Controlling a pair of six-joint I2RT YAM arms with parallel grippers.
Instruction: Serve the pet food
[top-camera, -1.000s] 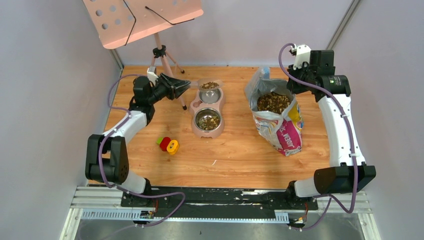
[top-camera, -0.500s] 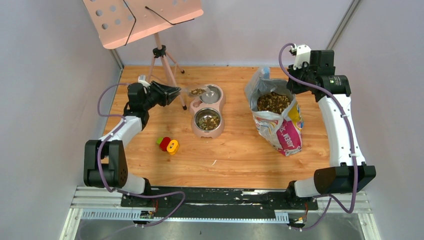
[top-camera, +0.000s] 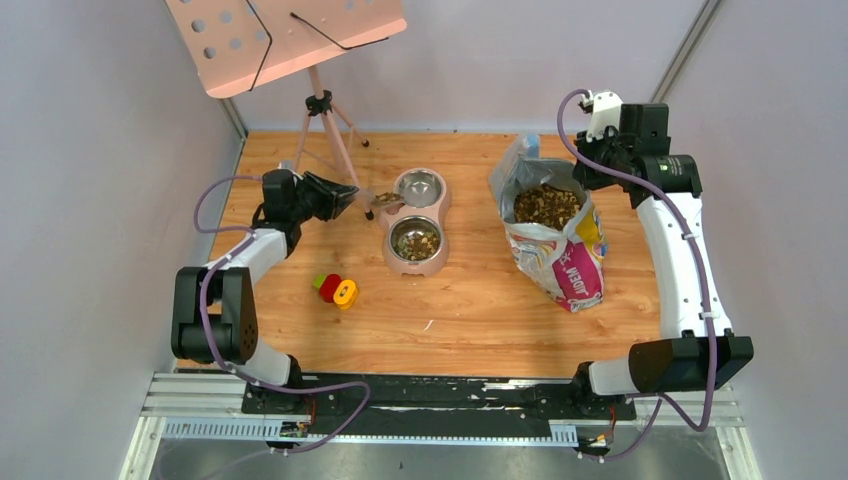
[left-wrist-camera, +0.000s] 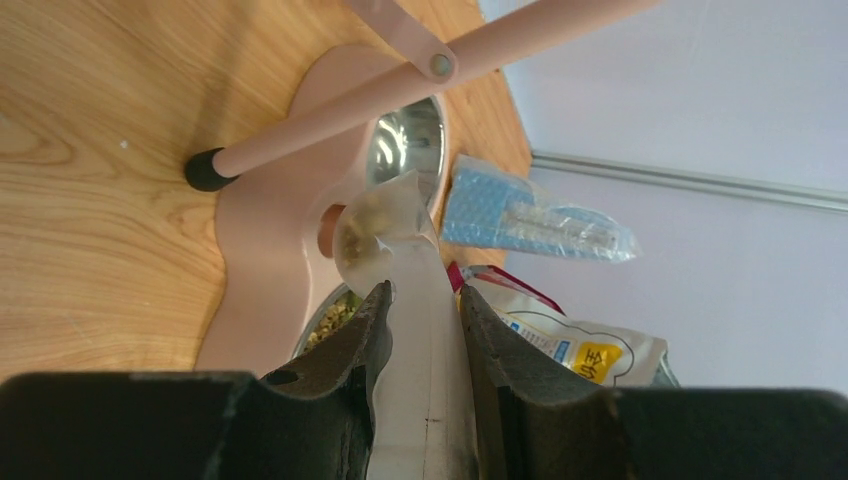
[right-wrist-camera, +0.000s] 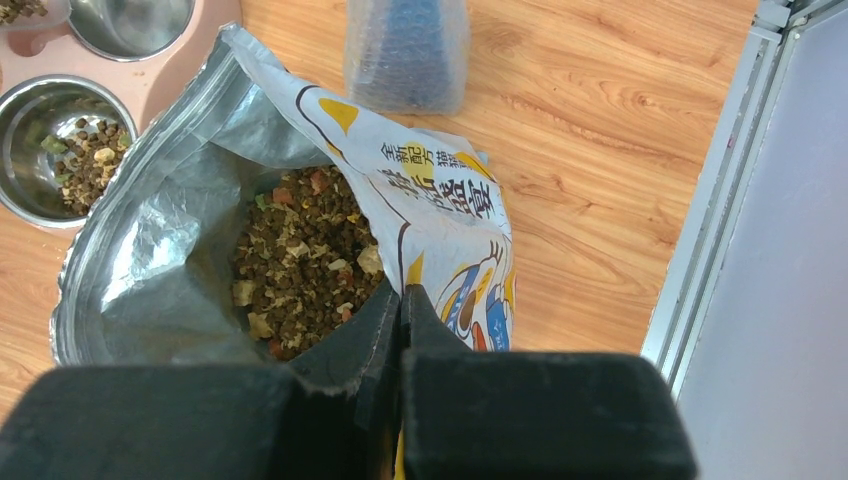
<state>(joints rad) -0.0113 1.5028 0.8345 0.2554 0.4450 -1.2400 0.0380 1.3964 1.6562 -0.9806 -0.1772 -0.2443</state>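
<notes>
The pet food shows in three places: a heap inside the open printed bag (top-camera: 547, 205) (right-wrist-camera: 305, 262), a layer in the near steel bowl (top-camera: 415, 240) (right-wrist-camera: 62, 150), and a little in the clear scoop (top-camera: 388, 198) (left-wrist-camera: 375, 225). My left gripper (top-camera: 340, 195) (left-wrist-camera: 420, 300) is shut on the scoop's white handle and holds the scoop just left of the pink double feeder (top-camera: 392, 212). The far bowl (top-camera: 421, 187) is bare steel. At the bag's right rim, my right gripper (top-camera: 585, 172) (right-wrist-camera: 402, 300) is shut on the bag's edge.
A pink tripod leg (top-camera: 345, 165) (left-wrist-camera: 400, 95) ends in a black foot beside the feeder, right by the scoop. A red-and-yellow toy (top-camera: 337, 290) lies in front of the feeder. A blue bubble-wrap roll (right-wrist-camera: 405, 50) lies behind the bag.
My left gripper has drawn the scoop back from above the far bowl, leftward and nearer, to the feeder's left side. The right arm and bag have not moved.
</notes>
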